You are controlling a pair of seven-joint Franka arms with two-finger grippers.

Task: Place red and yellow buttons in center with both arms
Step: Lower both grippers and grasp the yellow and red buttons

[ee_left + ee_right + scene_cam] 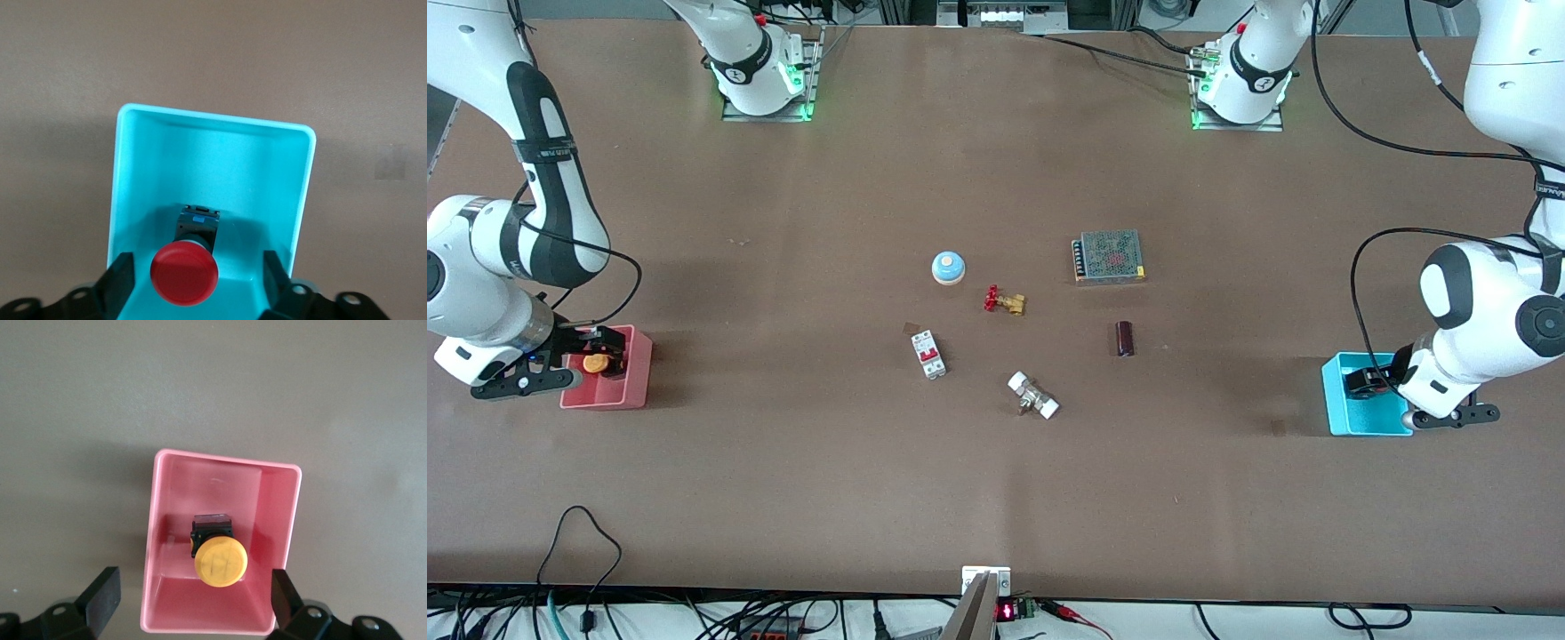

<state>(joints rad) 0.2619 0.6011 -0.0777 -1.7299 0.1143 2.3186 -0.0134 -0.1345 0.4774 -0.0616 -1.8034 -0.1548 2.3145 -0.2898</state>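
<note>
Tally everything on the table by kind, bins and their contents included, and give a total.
Push buttons: 2, red button in the cyan bin, yellow button in the pink bin
Bins: 2
Blue-topped dome: 1
Valves: 2, red-handled brass valve, white-ended valve
Circuit breaker: 1
Mesh-covered metal box: 1
Dark cylinder: 1
Total: 10

The tabletop [783, 462] looks matt brown and smooth. On it, the cyan bin [137, 193] and pink bin [283, 520] look like smooth, slightly glossy plastic. In them, the red button [184, 273] and yellow button [221, 564] have satiny plastic caps. Near the table's middle, the valve [1011, 304] shows shiny brass-coloured metal, and the mesh-topped box [1109, 256] dull grey metal.
</note>
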